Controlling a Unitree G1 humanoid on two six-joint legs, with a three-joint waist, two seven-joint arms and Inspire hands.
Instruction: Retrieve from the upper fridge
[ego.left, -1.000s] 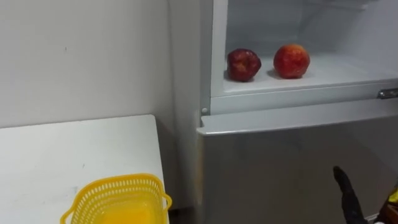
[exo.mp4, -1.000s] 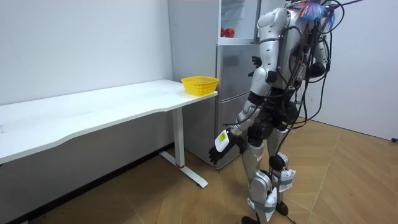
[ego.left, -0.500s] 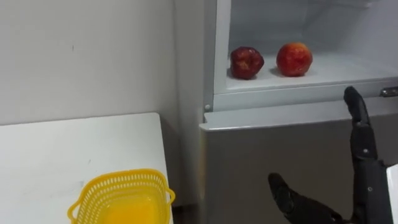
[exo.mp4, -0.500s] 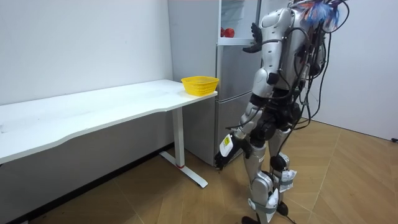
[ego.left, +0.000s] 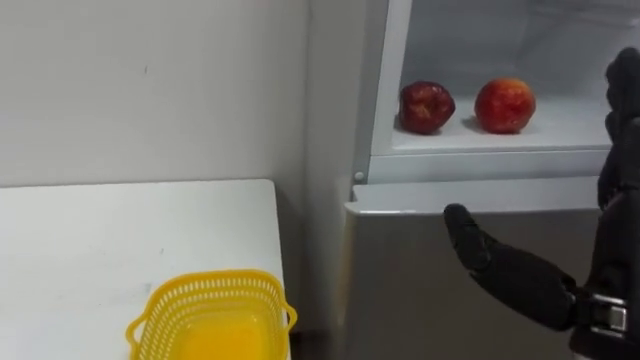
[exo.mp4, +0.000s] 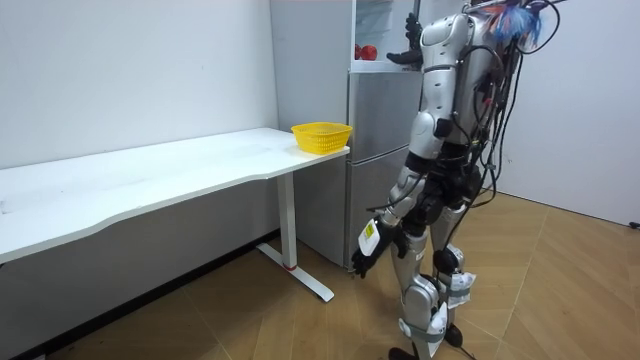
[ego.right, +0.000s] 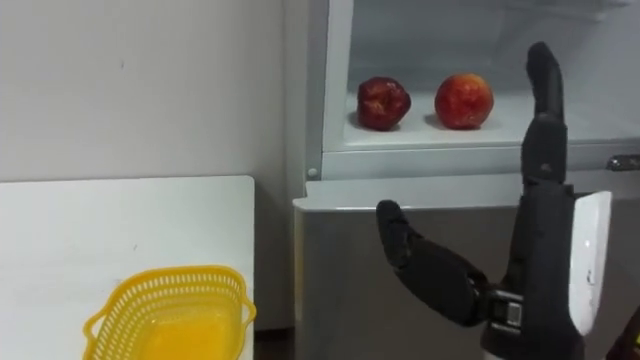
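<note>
Fruit location: dark red apple (ego.right: 384, 103) and orange-red apple (ego.right: 464, 101) are sitting side by side, apart, on the white shelf (ego.right: 480, 135) of the upper fridge compartment (ego.right: 420, 40), the dark one on the left.
Handling: both are looking firm, round and smooth-skinned, probably light but inclined to roll; the skin is likely bruising under a hard squeeze.
Hold point: a wrap around the widest part, thumb opposing from the near side, is looking soundest; the orange-red apple is lying nearer the raised hand.
Right robot hand (ego.right: 540, 230): is standing upright before the fridge, fingers straight, thumb spread, carrying nothing, right of the orange-red apple and not touching it.
Left robot hand (exo.mp4: 360, 260): is hanging low beside the thigh in the room view; its grasp cannot be told.
Containers: yellow basket (ego.right: 166, 276) is sitting at the near right edge of the worktop (ego.right: 120, 230), just left of the fridge, with nothing showing inside; the shelf is holding the two apples.
</note>
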